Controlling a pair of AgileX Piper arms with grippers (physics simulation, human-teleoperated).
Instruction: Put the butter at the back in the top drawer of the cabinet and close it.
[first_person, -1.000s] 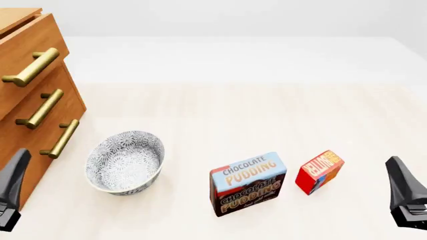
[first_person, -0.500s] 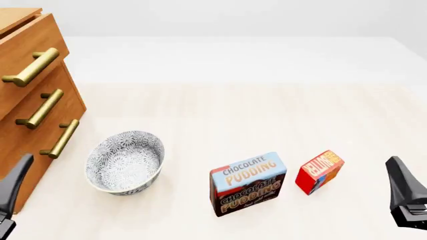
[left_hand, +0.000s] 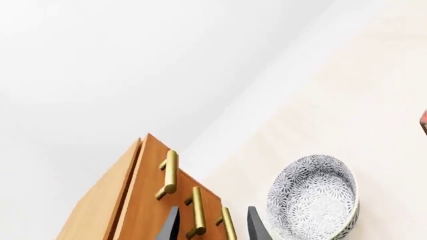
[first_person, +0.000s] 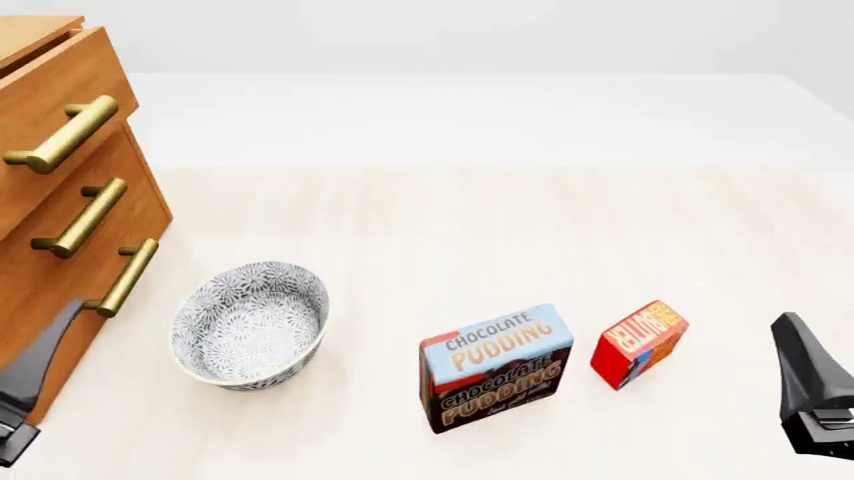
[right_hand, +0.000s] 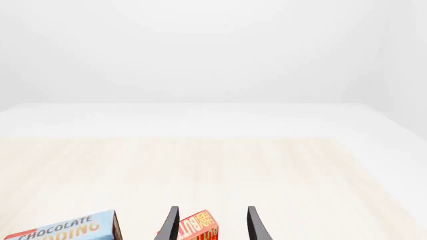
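**Colours on the table**

The cabinet (first_person: 54, 150) is light-brown wood with brass bar handles. The bowl (first_person: 250, 322) is white with a dense grey-blue floral pattern. The pudding box (first_person: 495, 366) is blue and dark brown, lettered yellow. The butter (first_person: 639, 343) is red with orange and blue panels. The table (first_person: 467, 230) is pale wood grain.

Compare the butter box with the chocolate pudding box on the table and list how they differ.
The butter is much smaller than the chocolate pudding box. The butter is mostly red with orange and blue panels; the pudding box is light blue on top and dark brown in front. The butter stands to the pudding box's right, tilted at a steeper angle. Both are rectangular boxes with lettering, standing apart on the table, untouched by either pincer.
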